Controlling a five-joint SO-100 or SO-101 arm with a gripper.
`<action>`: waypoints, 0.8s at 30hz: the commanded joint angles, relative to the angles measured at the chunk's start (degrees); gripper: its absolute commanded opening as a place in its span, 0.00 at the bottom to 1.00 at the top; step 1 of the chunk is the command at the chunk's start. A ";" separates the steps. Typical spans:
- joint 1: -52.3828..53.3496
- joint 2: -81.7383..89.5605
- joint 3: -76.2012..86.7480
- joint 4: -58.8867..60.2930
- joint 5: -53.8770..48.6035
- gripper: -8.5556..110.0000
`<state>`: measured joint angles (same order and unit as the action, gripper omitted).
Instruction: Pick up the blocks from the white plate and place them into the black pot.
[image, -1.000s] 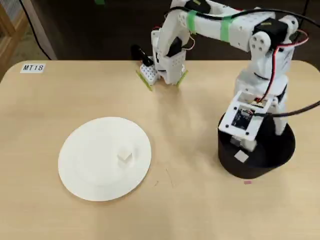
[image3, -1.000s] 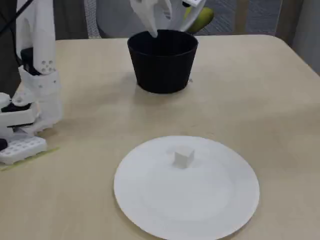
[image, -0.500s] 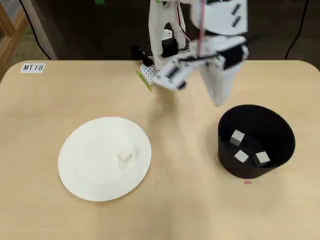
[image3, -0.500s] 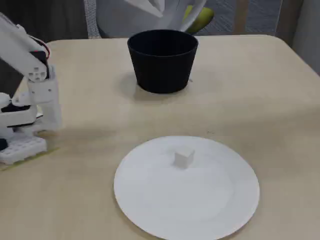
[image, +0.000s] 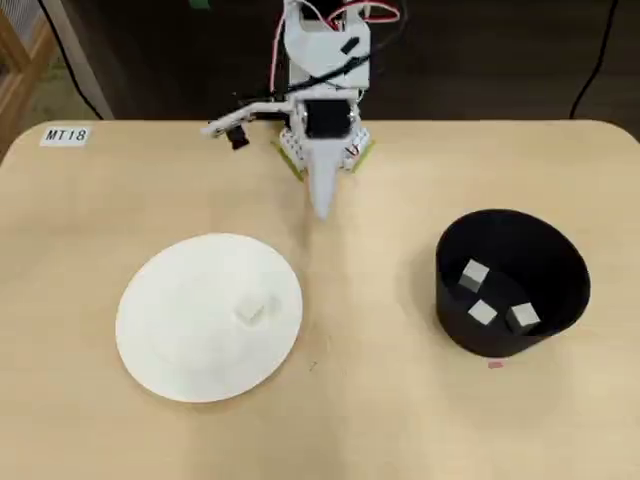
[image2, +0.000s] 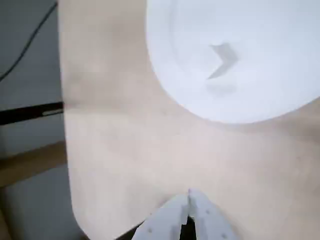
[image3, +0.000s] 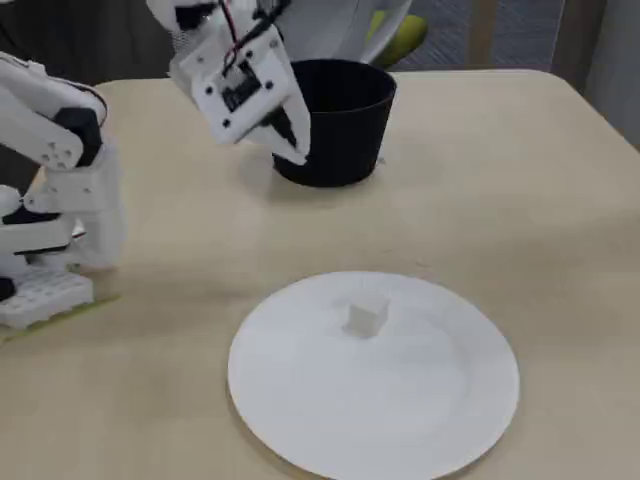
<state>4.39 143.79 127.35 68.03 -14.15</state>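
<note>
Block (image: 250, 312) number four sits alone near the middle of the white plate (image: 160, 350); three others lie inside the black pot (image: 560, 290), well apart from the plate. My pincer (image: 322, 205), clenched and empty, hangs between the two, aimed toward the plate for its next grab.

Gripper (image: 322, 208) swung off black pot (image: 512, 283) toward white plate (image: 209, 318), apparently closed, empty
</note>
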 joint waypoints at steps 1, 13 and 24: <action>2.99 -0.70 -1.41 1.32 -0.26 0.05; 10.63 -21.97 -3.87 -4.22 -7.21 0.05; 8.09 -45.00 -25.58 -4.31 10.55 0.05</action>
<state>13.62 104.06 112.15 60.56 -5.89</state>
